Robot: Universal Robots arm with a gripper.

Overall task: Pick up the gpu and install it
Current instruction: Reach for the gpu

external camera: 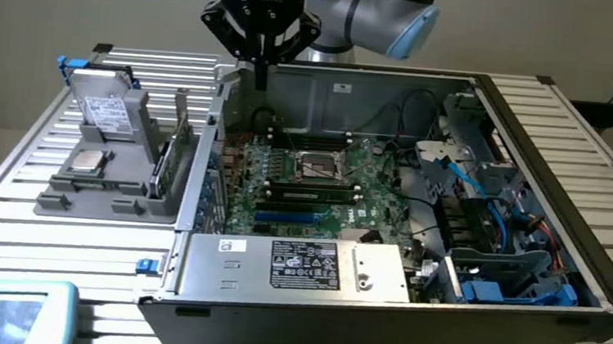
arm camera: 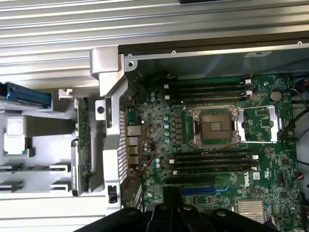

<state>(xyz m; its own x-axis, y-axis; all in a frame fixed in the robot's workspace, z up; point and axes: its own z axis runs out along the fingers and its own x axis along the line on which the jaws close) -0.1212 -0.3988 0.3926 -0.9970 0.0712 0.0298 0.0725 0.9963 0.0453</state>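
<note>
Currently your gripper (external camera: 259,74) hangs closed and empty above the rear wall of the case (external camera: 382,326). The gpu (external camera: 180,155) stands on edge in the grey holder (external camera: 86,183), at nine o'clock of the motherboard (external camera: 306,180) in the exterior view. A closed claw could knock it over on approach.

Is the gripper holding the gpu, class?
No: the gripper hangs shut and empty over the computer case's far edge, while the gpu stands in the grey holder outside it.
</note>
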